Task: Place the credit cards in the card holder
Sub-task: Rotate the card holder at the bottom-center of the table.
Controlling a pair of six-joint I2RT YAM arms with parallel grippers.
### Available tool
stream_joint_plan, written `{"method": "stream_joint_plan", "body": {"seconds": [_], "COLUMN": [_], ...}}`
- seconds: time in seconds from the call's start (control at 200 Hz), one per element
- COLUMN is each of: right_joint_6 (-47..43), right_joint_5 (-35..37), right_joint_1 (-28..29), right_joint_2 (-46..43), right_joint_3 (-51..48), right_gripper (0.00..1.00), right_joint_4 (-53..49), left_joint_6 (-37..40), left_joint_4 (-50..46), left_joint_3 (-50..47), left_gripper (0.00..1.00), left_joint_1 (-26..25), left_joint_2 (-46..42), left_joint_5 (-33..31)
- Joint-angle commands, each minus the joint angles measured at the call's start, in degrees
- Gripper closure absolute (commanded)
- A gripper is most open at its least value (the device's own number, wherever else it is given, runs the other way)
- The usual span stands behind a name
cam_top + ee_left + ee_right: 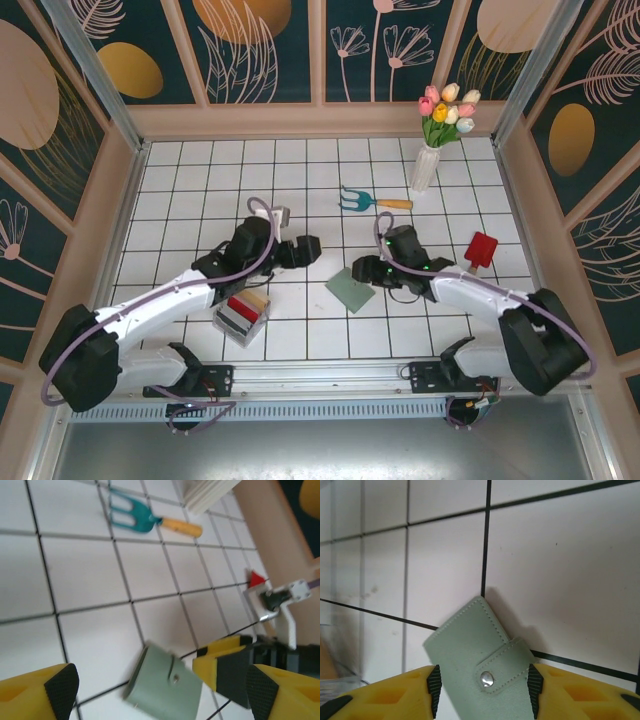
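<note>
The card holder (351,291) is a closed sage-green wallet with a metal snap, lying tilted on the white tiles mid-table. My right gripper (363,272) is part open above it: in the right wrist view its black pads (434,687) show at either side of the card holder (470,640), one pad at the clasp flap. My left gripper (304,250) hangs open just left of it, with nothing between its fingers (61,684); the card holder (160,682) lies below them. The credit cards (244,303), red and beige among them, stand in a small grey tray (236,327) under the left forearm.
A teal hand rake (365,200) with a wooden handle lies behind the grippers. A red toy shovel (481,248) sits at the right. A white vase of tulips (428,160) stands at the back right. Wooden walls fence in the tiled floor.
</note>
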Motion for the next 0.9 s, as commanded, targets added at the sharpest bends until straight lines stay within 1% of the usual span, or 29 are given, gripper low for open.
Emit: {"method": "stream_joint_plan", "body": {"seconds": [0.0, 0.035, 0.155, 0.245, 0.355, 0.45, 0.54, 0.6, 0.691, 0.746, 0.776, 0.896], "right_joint_6": [-3.6, -4.0, -2.1, 2.3, 12.4, 23.2, 29.8, 30.7, 31.1, 31.1, 31.1, 29.8], "right_joint_5": [6.5, 6.2, 5.6, 7.1, 8.1, 8.0, 9.5, 10.2, 12.1, 11.9, 11.3, 9.1], "right_joint_1": [2.3, 2.4, 4.6, 7.1, 10.0, 11.7, 12.6, 12.7, 12.7, 12.7, 12.6, 12.7], "right_joint_2": [4.0, 5.6, 8.9, 8.8, 6.5, 2.3, -2.1, -4.3, -6.7, -7.5, -7.8, -7.8], "right_joint_3": [3.7, 4.3, 5.2, 3.9, -0.1, -6.1, -10.7, -12.1, -12.2, -12.6, -13.0, -13.7], "right_gripper": [0.48, 0.49, 0.62, 0.64, 0.65, 0.65, 0.65, 0.66, 0.66, 0.67, 0.68, 0.68], "right_joint_4": [-4.8, -5.2, -6.6, -7.0, -6.2, -1.8, 2.5, 3.5, 0.5, -0.1, 0.2, 1.6], "left_joint_6": [-4.5, -5.4, -8.5, -9.2, -10.3, -11.8, -14.8, -16.3, -17.5, -18.2, -18.5, -19.9], "left_joint_4": [2.0, 3.3, 6.6, 7.6, 7.8, 7.8, 8.0, 9.2, 10.0, 10.8, 11.8, 16.9], "left_joint_3": [-3.0, -3.7, -5.2, -5.1, -4.4, -4.8, -6.1, -7.4, -8.2, -8.4, -8.6, -9.2], "left_gripper": [0.16, 0.18, 0.23, 0.24, 0.28, 0.29, 0.29, 0.29, 0.3, 0.32, 0.32, 0.36], "left_joint_1": [0.0, 0.0, -0.5, -1.5, -2.3, -3.9, -5.2, -6.2, -7.3, -7.7, -7.9, -8.2], "left_joint_2": [-0.3, 0.4, 3.5, 6.1, 9.7, 11.4, 12.6, 13.0, 14.0, 15.0, 15.4, 16.6], "left_joint_5": [5.6, 7.4, 11.1, 11.2, 12.7, 12.3, 11.1, 11.1, 11.6, 12.0, 12.4, 12.9]}}
